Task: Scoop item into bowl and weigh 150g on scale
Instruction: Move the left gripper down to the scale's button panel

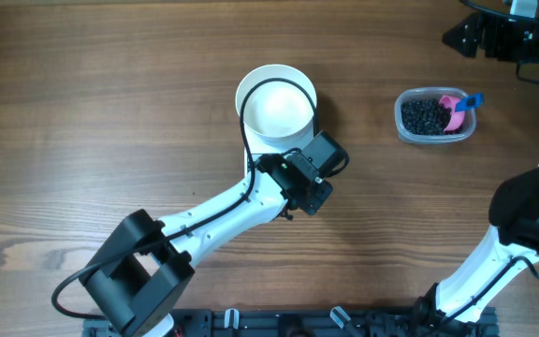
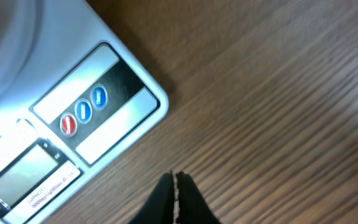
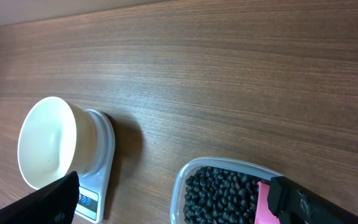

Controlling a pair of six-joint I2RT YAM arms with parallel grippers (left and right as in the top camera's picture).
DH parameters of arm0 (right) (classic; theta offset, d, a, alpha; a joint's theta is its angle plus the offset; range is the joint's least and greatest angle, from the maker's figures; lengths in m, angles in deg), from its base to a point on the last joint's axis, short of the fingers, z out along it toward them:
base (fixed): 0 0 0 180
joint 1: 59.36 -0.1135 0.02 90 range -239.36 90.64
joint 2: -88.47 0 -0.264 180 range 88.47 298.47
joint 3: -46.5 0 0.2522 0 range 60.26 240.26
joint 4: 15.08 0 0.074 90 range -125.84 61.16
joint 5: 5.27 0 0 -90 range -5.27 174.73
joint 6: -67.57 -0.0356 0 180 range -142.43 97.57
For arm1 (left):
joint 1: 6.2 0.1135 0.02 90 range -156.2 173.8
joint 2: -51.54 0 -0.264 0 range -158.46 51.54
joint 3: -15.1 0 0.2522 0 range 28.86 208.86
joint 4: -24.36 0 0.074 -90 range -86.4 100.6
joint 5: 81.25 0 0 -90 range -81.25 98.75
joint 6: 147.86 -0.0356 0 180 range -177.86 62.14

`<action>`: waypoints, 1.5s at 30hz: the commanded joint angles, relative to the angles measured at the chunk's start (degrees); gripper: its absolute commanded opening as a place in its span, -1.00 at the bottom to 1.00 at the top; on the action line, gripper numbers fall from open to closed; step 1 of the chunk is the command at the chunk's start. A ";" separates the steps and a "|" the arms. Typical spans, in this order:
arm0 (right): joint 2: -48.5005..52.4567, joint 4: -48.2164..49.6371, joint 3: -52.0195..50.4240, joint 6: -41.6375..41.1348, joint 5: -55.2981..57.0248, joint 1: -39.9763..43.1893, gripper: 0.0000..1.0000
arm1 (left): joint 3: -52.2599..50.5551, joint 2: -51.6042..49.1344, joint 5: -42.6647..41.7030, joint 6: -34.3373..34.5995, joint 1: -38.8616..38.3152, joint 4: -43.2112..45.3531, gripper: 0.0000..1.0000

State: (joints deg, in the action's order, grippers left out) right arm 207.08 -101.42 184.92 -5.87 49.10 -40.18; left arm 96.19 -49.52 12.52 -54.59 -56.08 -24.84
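The left pincer (image 2: 175, 182) is pressed shut and empty, its tips over bare counter (image 2: 278, 93) just beside the front corner of the scale (image 2: 135, 118), whose buttons lie ahead and to its left. A white bowl (image 1: 276, 112) stands on the scale and looks empty. The right pincer (image 3: 179, 200) is spread wide, holding nothing. Well beneath it, off to one side, sits a clear tub (image 3: 190, 168) of small black beans (image 3: 219, 190), with a pink scoop (image 1: 452, 110) resting in them. The bowl and scale are well off to its left. The beans look hard, loose and prone to rolling, so pinching them would likely fail. The light, stiff scoop is probably best gripped by its handle end at the tub's rim.
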 commanded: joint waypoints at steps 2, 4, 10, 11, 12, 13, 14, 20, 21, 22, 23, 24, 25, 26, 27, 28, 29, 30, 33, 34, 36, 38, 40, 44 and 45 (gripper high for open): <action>-1.81 0.11 1.27 -0.22 -1.46 -0.24 0.99 | -0.33 -0.22 1.25 -4.37 -0.09 -1.86 -0.92; -1.81 0.11 1.27 -0.22 -1.49 -0.24 1.00 | -0.39 -0.68 1.20 -4.37 -0.15 -2.03 -0.92; -1.81 0.11 1.27 -0.22 -1.46 -0.24 0.99 | -0.37 -5.62 1.27 -7.58 0.33 -0.04 -0.86; -1.81 0.11 1.27 -0.22 -1.46 -0.24 0.99 | -0.37 -6.01 1.27 -7.58 0.46 0.11 -0.78; -1.81 0.11 1.27 -0.22 -1.46 -0.24 0.99 | -0.37 -6.12 1.27 -7.61 0.63 0.28 -0.71; -1.81 0.11 1.27 -0.22 -1.49 -0.24 0.99 | -0.37 -6.25 1.25 -8.87 0.96 1.25 -0.65; -1.81 0.11 1.27 -0.20 -1.49 -0.24 0.99 | -0.37 -6.34 1.27 -11.50 1.42 2.36 -0.57; -1.81 0.11 1.27 -0.22 -1.49 -0.24 0.99 | -0.37 -7.08 1.53 -16.83 2.49 1.81 1.00; -1.81 0.11 1.27 -0.22 -1.46 -0.24 1.00 | -0.37 -7.41 1.70 -16.83 2.49 1.97 1.00; -1.81 0.11 1.27 -0.22 -1.49 -0.24 0.99 | -0.37 -7.52 1.68 -16.81 2.49 2.51 1.00; -1.81 0.11 1.27 -0.22 -1.49 -0.24 0.99 | -0.37 -7.72 1.68 -16.81 2.49 2.99 1.00; -1.81 0.11 1.27 -0.22 -1.46 -0.24 0.99 | -0.37 -7.74 1.68 -16.81 2.49 3.10 1.00; -1.81 0.11 1.27 -0.22 -1.46 -0.24 1.00 | -0.37 -7.82 1.68 -16.81 2.51 3.13 1.00; -1.81 0.11 1.27 -0.22 -1.49 -0.24 0.98 | -0.37 -7.96 1.66 -16.81 2.51 3.17 1.00; -1.81 0.11 1.27 -0.24 -1.46 -0.24 0.99 | -0.37 -8.09 1.62 -16.81 2.49 3.34 1.00; -1.81 0.11 1.27 -0.24 -1.46 -0.24 1.00 | -0.37 -8.39 1.03 -16.81 2.49 3.65 1.00; -1.81 0.11 1.27 -0.22 -1.46 -0.24 0.99 | -0.37 -8.63 -0.37 -16.85 2.49 3.89 1.00; -1.81 0.11 1.27 -0.24 -1.46 -0.24 1.00 | -0.37 -8.92 -1.40 -16.96 2.51 4.04 1.00; -1.81 0.11 1.27 -0.22 -1.49 -0.24 0.99 | -0.37 -9.94 -1.68 -17.90 2.56 4.13 1.00; -1.81 0.11 1.27 -0.24 -1.46 -0.24 0.99 | -0.37 -10.51 -1.77 -17.90 2.56 3.82 1.00; -1.81 0.11 1.27 -0.24 -1.46 -0.24 0.99 | -0.37 -11.39 -1.77 -17.90 2.95 3.37 1.00; -1.81 0.11 1.27 -0.24 -1.49 -0.24 0.99 | -0.37 -11.74 -1.77 -17.90 3.32 3.58 1.00; -1.81 0.11 1.27 -0.24 -1.49 -0.24 1.00 | -0.37 -11.78 -1.77 -17.90 3.69 3.61 1.00; -1.81 0.11 1.27 -0.22 -1.46 -0.24 0.99 | -0.37 -11.78 -1.77 -17.88 4.44 4.15 1.00; -1.81 0.11 1.27 -0.22 -1.49 -0.24 0.99 | -0.37 -11.78 -1.77 -17.88 4.55 4.42 1.00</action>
State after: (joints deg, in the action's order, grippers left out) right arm 207.08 -101.42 184.92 -5.87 48.92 -40.18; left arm 96.63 -57.98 12.96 -72.15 -52.87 -20.75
